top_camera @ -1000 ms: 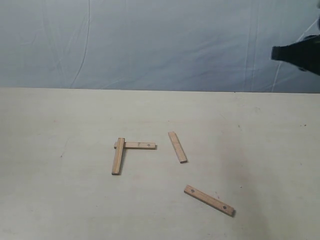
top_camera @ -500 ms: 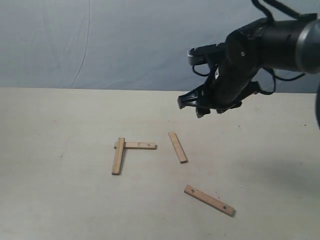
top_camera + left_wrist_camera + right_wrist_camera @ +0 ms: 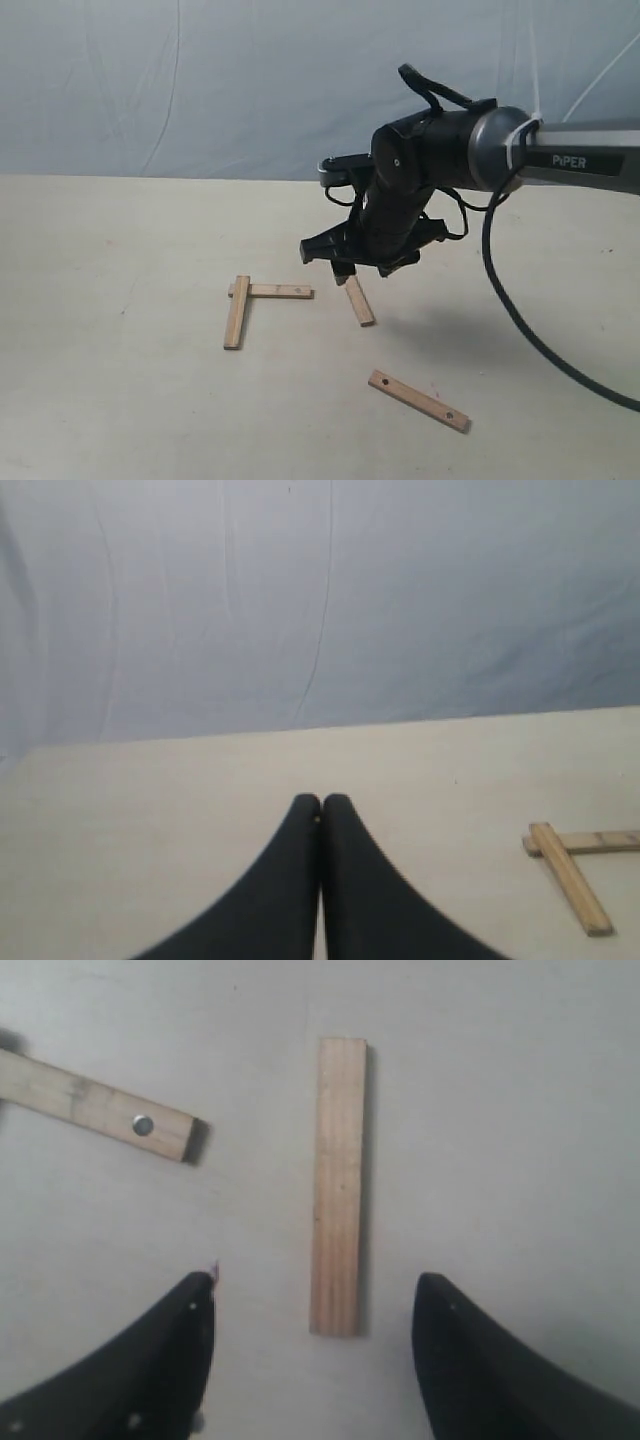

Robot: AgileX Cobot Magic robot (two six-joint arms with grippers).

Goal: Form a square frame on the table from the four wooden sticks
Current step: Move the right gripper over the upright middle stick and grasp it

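Two wooden sticks form an L on the table (image 3: 120, 400): one stick (image 3: 236, 312) lies lengthwise and another (image 3: 280, 291) crosses its far end. A third stick (image 3: 360, 303) lies to their right, its far end hidden under my right gripper (image 3: 345, 270). In the right wrist view that gripper (image 3: 315, 1282) is open, with its fingers either side of the third stick's (image 3: 338, 1185) near end. The end of a further stick (image 3: 100, 1108), with a small hole, lies beside it. The fourth stick (image 3: 418, 400) lies nearer the front. My left gripper (image 3: 321, 800) is shut and empty, away from the L (image 3: 570, 890).
A blue-grey cloth backdrop (image 3: 250, 80) hangs behind the table's far edge. The right arm's black cable (image 3: 520, 320) loops down over the table on the right. Bare table surface lies left of the L and along the front.
The right arm has swung in from the upper right and come down over the third stick. None of the sticks has moved.
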